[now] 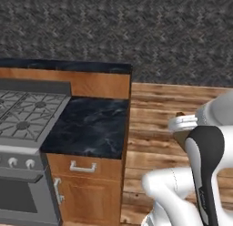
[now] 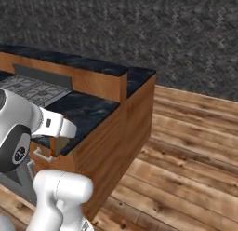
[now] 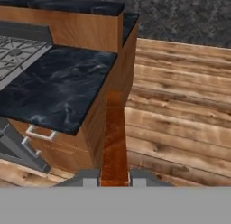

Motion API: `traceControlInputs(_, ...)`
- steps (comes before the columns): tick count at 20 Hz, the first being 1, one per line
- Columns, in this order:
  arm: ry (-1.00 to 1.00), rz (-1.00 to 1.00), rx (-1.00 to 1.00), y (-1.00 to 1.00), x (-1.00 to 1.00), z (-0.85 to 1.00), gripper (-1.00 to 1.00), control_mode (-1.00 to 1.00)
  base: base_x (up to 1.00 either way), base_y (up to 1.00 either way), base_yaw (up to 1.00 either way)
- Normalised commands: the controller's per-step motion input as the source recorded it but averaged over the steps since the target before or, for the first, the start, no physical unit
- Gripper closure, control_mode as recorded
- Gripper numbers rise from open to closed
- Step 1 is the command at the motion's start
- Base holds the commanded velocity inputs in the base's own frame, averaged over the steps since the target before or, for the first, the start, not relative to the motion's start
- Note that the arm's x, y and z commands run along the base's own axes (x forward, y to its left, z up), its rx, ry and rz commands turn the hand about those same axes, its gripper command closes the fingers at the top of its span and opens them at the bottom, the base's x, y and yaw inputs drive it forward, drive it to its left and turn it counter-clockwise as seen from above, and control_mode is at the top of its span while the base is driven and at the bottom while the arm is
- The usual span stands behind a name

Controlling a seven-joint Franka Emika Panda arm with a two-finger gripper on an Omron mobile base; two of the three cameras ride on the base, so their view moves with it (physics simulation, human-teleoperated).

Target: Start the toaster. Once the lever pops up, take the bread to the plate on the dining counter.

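My gripper (image 3: 113,178) is shut on the bread (image 3: 113,142), a brown slice seen edge-on as a tall narrow strip rising between the two fingertips. In the left base view the gripper (image 1: 182,135) hangs over the wooden floor, just right of a black marble counter (image 1: 86,125), with a bit of the bread (image 1: 180,138) showing under the white hand. From the right base camera the gripper (image 2: 58,144) sits by that counter's front corner. The toaster and the plate are out of view. I cannot tell whether this is the dining counter.
A gas stove (image 1: 22,115) with silver knobs adjoins the counter on its left. Behind both runs a raised wooden ledge with a black top (image 1: 68,65). Cabinet doors with silver handles (image 1: 83,166) face me. Plank floor (image 2: 186,146) stretches right, up to a dark wall (image 2: 139,30).
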Motion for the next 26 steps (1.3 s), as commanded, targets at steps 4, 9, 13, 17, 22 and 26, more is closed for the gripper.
traceControlInputs(4, 0.00, 0.00, 0.00, 0.00, 0.00, 0.00, 1.00, 1.00, 0.67, -1.00, 0.26)
traceControlInputs(9, 0.00, 0.00, 0.00, 0.00, 0.00, 0.00, 1.00, 1.00, 0.83, -1.00, 0.23)
traceControlInputs(13, 0.00, 0.00, 0.00, 0.00, 0.00, 0.00, 1.00, 1.00, 0.74, -1.00, 0.23)
traceControlInputs(17, 0.00, 0.00, 0.00, 0.00, 0.00, 0.00, 1.00, 1.00, 0.74, -1.00, 0.23)
traceControlInputs(22, 0.00, 0.00, 0.00, 0.00, 0.00, 0.00, 1.00, 1.00, 0.77, -1.00, 0.24)
traceControlInputs(26, 0.00, 0.00, 0.00, 0.00, 0.00, 0.00, 1.00, 1.00, 0.84, -1.00, 0.25)
